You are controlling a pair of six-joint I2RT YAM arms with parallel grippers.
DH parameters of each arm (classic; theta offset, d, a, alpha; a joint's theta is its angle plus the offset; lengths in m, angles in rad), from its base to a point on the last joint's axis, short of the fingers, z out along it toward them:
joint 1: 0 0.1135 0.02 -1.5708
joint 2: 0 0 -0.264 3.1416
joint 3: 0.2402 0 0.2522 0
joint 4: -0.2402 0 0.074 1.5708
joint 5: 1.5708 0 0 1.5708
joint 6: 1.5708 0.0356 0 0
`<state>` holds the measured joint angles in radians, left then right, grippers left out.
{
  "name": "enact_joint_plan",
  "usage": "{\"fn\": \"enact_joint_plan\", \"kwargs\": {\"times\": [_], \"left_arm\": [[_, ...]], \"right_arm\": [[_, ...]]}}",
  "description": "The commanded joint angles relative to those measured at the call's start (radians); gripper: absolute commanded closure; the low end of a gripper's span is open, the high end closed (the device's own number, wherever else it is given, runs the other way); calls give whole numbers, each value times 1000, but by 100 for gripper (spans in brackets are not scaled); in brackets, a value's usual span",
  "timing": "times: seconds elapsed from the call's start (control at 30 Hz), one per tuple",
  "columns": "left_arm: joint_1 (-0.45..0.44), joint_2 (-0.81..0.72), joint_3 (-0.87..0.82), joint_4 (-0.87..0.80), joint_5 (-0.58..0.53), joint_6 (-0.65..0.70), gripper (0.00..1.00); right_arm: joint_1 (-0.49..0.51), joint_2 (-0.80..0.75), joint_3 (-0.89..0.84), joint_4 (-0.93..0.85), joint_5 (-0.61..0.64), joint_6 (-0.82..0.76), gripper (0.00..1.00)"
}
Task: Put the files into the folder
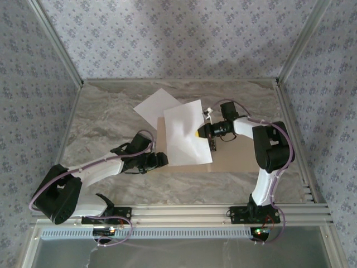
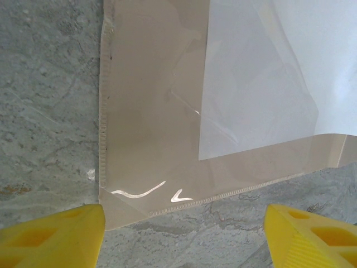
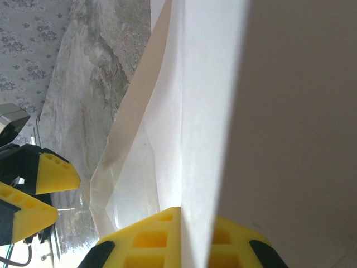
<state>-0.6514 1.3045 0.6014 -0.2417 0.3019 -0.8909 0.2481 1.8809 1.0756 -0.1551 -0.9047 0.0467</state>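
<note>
Jaws on the left gripper (image 1: 162, 159) stand wide and empty at the near corner of the folder (image 1: 234, 159). Beyond, the right gripper (image 1: 199, 134) is pinched shut on the edge of the first sheet (image 1: 181, 142) (light, limp, buckling, so edges look like the best hold). Farthest, the second sheet (image 1: 155, 106) juts past the folder's far edge, with bare table (image 1: 106, 117) to the left.

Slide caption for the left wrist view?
Open left gripper near a corner of the folder, white sheet over it.

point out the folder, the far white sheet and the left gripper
folder (image 1: 237, 159): top view, bare tan part
far white sheet (image 1: 155, 105): top view, its middle
left gripper (image 2: 184, 237): left wrist view, midway between fingertips
</note>
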Motion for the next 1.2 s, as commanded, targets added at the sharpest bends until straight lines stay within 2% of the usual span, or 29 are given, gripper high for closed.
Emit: {"fn": "enact_joint_plan", "kwargs": {"times": [0.0, 0.27, 1.17], "left_arm": [[6, 2, 20, -13, 3, 0, 25], [7, -4, 6, -5, 2, -5, 25], [7, -10, -15, 15, 2, -22, 25]], "right_arm": [[12, 20, -20, 43, -28, 39, 100], [13, 17, -69, 167, -58, 131, 100], [54, 47, -155, 323, -48, 237, 100]]}}
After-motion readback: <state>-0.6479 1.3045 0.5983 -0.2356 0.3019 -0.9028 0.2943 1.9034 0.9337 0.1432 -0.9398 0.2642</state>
